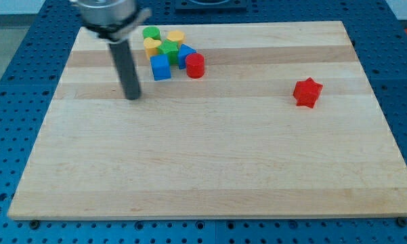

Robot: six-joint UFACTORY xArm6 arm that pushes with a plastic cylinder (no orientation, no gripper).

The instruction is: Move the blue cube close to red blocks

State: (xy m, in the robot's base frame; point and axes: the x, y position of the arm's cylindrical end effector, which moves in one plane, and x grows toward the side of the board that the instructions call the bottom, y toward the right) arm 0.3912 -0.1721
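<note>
A blue cube (160, 68) sits in a cluster near the view's top, left of centre. A red cylinder (195, 66) stands just to its right, about one block width away. A red star-shaped block (307, 92) lies alone far to the view's right. My tip (133, 97) rests on the board to the lower left of the blue cube, a short gap from it and not touching it.
The cluster also holds a second blue block (185, 53), a green cylinder (151, 33), a green block (168, 48), a yellow hexagonal block and a yellow heart-shaped block (152, 45). The wooden board (203, 169) lies on a blue perforated table.
</note>
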